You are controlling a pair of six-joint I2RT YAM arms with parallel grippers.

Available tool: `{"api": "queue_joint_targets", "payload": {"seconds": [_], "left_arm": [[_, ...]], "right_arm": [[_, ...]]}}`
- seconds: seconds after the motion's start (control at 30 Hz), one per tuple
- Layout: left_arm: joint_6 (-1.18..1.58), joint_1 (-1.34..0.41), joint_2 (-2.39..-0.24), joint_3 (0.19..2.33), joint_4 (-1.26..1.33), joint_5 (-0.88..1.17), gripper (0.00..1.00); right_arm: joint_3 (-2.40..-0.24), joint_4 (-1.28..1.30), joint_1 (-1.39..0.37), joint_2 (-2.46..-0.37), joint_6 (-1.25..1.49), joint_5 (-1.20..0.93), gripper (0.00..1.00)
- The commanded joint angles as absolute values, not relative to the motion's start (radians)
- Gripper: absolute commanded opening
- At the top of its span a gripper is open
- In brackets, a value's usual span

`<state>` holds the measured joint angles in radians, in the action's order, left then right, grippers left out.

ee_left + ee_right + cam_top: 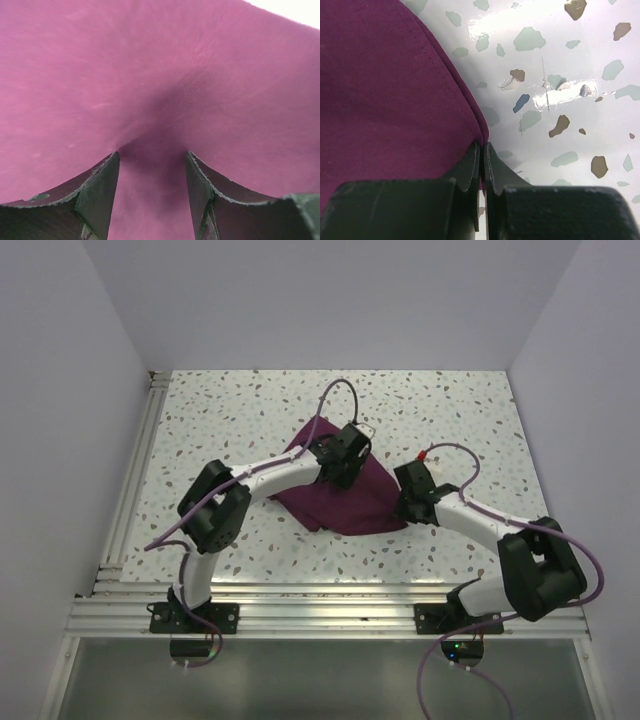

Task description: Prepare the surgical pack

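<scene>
The surgical pack is a deep purple-maroon cloth (345,502) lying rumpled in the middle of the speckled table. No steel tray shows. My left gripper (341,472) is over the middle of the cloth, its jaws open and its fingertips (112,165) a little above the fabric (150,75), which fills that view. My right gripper (405,508) is at the cloth's right corner. In the right wrist view it (482,146) is shut on the hemmed edge of the cloth (380,100), low over the table.
The speckled table (230,410) is walled by white panels on three sides. A metal rail (130,480) runs along the left edge and an aluminium frame (320,600) along the near edge. Purple cables loop above both arms.
</scene>
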<state>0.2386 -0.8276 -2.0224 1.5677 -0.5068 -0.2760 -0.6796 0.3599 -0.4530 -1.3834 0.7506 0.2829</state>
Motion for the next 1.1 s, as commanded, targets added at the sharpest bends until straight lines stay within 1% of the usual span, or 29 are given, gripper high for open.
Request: {"api": "queue_joint_targets", "payload": {"seconds": [0.0,0.13,0.23,0.27,0.37,0.4,0.43,0.47,0.5,0.67,0.8,0.97,1.07], "left_arm": [[0.212,-0.830,-2.075,1.612,-0.538,-0.272,0.58],[0.222,-0.842,-2.112,1.618,-0.555,-0.298,0.57],[0.244,-0.847,-2.141,1.620,-0.575,-0.340,0.50],[0.248,-0.845,-2.148,1.620,-0.583,-0.360,0.42],[0.258,-0.847,-2.167,1.618,-0.587,-0.386,0.28],[0.261,-0.847,-2.174,1.620,-0.594,-0.397,0.21],[0.262,-0.848,-2.178,1.620,-0.600,-0.406,0.17],[0.264,-0.850,-2.180,1.620,-0.607,-0.420,0.06],[0.265,-0.853,-2.184,1.620,-0.610,-0.422,0.00],[0.271,-0.854,-2.192,1.635,-0.641,-0.407,0.00],[0.273,-0.853,-2.157,1.683,-0.681,-0.371,0.00],[0.273,-0.824,-2.096,1.764,-0.716,-0.217,0.00],[0.273,-0.807,-2.077,1.819,-0.761,-0.181,0.00]], "right_arm": [[-0.666,0.354,-0.430,-1.402,0.721,0.284,0.00],[-0.675,0.367,-0.416,-1.416,0.736,0.307,0.00],[-0.680,0.382,-0.400,-1.425,0.752,0.321,0.00],[-0.678,0.377,-0.396,-1.427,0.753,0.319,0.00],[-0.673,0.376,-0.393,-1.427,0.758,0.318,0.00],[-0.672,0.373,-0.391,-1.425,0.758,0.314,0.00],[-0.670,0.373,-0.391,-1.424,0.756,0.313,0.00],[-0.670,0.368,-0.391,-1.425,0.756,0.313,0.00],[-0.669,0.365,-0.390,-1.424,0.756,0.311,0.00],[-0.658,0.316,-0.390,-1.422,0.739,0.273,0.00],[-0.655,0.301,-0.390,-1.424,0.730,0.244,0.00],[-0.641,0.275,-0.388,-1.419,0.735,0.221,0.00],[-0.643,0.259,-0.388,-1.420,0.729,0.201,0.00]]}}
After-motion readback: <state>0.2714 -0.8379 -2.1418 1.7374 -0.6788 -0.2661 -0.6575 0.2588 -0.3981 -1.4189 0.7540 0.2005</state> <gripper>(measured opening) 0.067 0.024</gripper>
